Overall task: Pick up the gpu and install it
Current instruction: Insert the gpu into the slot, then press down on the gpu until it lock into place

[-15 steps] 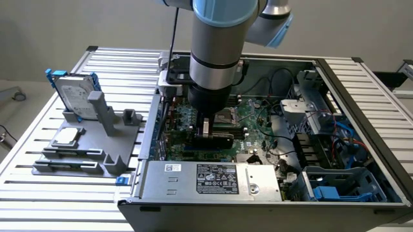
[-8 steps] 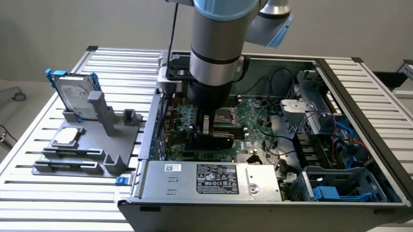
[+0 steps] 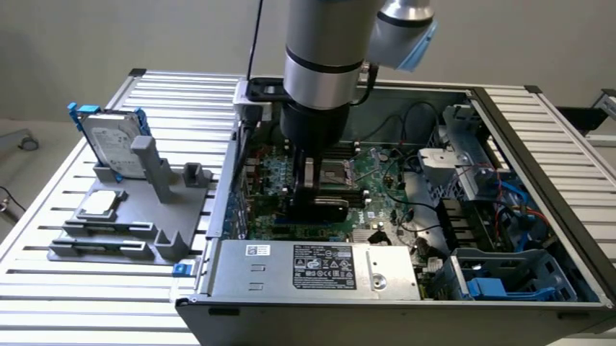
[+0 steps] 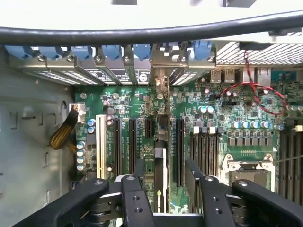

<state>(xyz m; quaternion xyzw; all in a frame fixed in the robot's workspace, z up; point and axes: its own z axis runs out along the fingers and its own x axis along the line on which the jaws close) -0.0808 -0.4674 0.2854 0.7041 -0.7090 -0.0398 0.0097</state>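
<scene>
Tool (image 4: 166, 165) spread wide — gpu (image 4: 160, 177) stands edge-on between its jaws, clear of both

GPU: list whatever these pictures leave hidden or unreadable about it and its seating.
- Wrist view: the gpu stands edge-on inside the open end effector; its faces are hidden, its near end covered by the end effector.
- Exterior view: the arm covers the slot, so full seating cannot be told.
- Exterior view: the power supply label print is too small.
</scene>
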